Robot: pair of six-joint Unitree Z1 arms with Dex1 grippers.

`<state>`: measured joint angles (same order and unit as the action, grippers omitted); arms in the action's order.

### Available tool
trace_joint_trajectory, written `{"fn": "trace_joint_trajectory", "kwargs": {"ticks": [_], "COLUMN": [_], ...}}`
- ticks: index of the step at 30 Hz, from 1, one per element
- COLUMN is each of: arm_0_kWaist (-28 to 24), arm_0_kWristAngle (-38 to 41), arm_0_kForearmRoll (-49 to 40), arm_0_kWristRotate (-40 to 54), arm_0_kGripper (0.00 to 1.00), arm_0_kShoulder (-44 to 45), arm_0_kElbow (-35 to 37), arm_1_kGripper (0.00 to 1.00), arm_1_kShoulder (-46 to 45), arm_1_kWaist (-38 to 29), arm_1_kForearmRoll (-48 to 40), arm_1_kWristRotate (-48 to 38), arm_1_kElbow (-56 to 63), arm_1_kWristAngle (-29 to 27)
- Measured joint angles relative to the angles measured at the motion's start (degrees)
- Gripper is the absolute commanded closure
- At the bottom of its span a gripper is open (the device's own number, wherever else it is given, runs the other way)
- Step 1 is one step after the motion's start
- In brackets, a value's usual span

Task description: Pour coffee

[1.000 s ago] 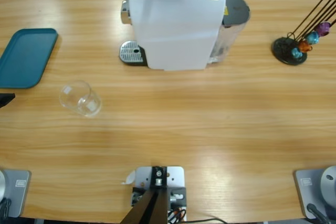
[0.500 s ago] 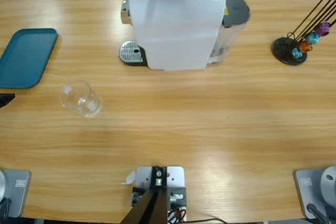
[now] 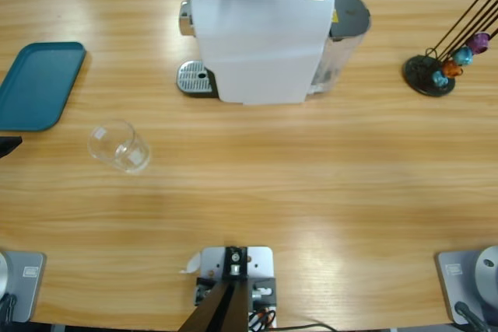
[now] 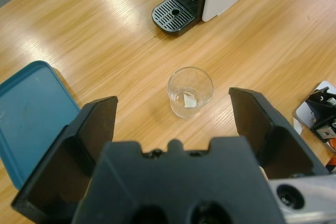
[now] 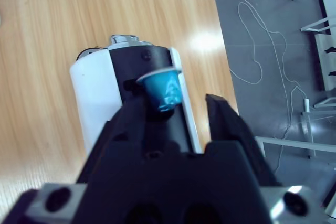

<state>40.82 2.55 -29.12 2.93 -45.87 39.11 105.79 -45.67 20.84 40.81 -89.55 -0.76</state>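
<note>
While the right pincer (image 5: 181, 106), blurred above the machine (image 3: 261, 36), looks parted beside a blue capsule (image 5: 163, 88), the left pincer (image 4: 176, 116) gapes

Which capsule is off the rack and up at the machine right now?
The blue capsule at the right gripper, over the black top of the machine. The other capsules still hang on the rack at the table's far right.

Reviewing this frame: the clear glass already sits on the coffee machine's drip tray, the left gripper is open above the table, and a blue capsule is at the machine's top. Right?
Not quite. The clear glass stands on the bare table, well away from the drip tray of the coffee machine, as the high view shows. The rest holds: the left gripper is open above the table, and a blue capsule is at the machine's top.
</note>
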Motion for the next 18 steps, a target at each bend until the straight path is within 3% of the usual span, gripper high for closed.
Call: {"fn": "trace_joint_trajectory", "kwargs": {"ticks": [7, 8, 9, 10, 11, 15, 18], "arm_0_kWaist": [0.0, 0.0, 0.0, 0.0, 0.0, 0.0, 0.0], "arm_0_kWristAngle": [0.0, 0.0, 0.0, 0.0, 0.0, 0.0, 0.0], "arm_0_kForearmRoll": [0.0, 0.0, 0.0, 0.0, 0.0, 0.0, 0.0], "arm_0_kWristRotate": [0.0, 0.0, 0.0, 0.0, 0.0, 0.0, 0.0], "arm_0_kGripper": [0.082, 0.082, 0.081, 0.081, 0.082, 0.081, 0.081], "arm_0_kShoulder": [0.0, 0.0, 0.0, 0.0, 0.0, 0.0, 0.0], "arm_0_kElbow": [0.0, 0.0, 0.0, 0.0, 0.0, 0.0, 0.0], "arm_1_kGripper": [0.291, 0.411, 0.602, 0.860, 1.000, 1.000, 1.000], "arm_1_kShoulder": [-0.2, -0.3, -0.3, -0.4, -0.5, -1.6, -3.4], "arm_1_kWaist": [-0.1, -0.1, -0.1, -0.2, -0.4, -1.6, -2.4], "arm_1_kForearmRoll": [0.0, 0.0, 0.0, 0.1, 0.4, 3.5, 7.5], "arm_1_kWristRotate": [0.0, 0.0, 0.0, 0.0, 0.0, -0.7, -12.3], "arm_1_kElbow": [-0.5, -0.5, -0.6, -0.7, -0.8, -2.9, -6.0], "arm_1_kWristAngle": [-0.1, -0.1, -0.1, -0.3, -0.3, -0.4, -0.4]}}
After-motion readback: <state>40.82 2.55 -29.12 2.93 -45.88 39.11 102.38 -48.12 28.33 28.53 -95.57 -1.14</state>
